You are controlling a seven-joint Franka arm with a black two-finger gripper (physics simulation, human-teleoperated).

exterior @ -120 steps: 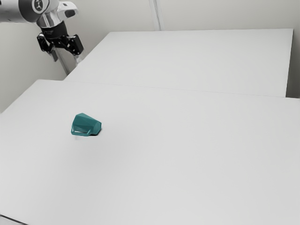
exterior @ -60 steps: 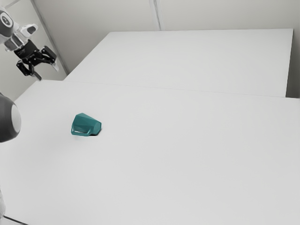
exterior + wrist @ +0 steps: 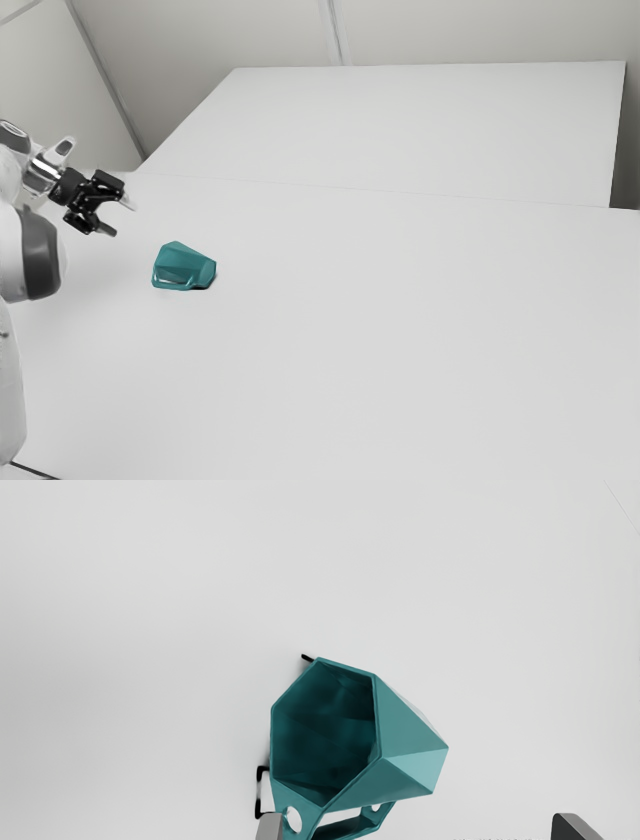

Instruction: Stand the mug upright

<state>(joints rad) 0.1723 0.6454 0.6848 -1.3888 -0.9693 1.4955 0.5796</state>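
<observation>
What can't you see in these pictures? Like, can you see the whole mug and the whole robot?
No, some bits are missing:
- The end of the handle: wrist view, cut off by the bottom edge.
- The deepest inside of the mug: wrist view, too dark.
- The mug's side against the table: both views, hidden by the mug itself.
- Part of the arm: exterior view, cut off by the left edge.

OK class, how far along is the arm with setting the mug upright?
Done: the gripper is open and near the mug, though apart from it. In hand: nothing; its jaws stand wide apart. Left: probably grasping, turning and releasing, as the mug lies on its side on the table.
</observation>
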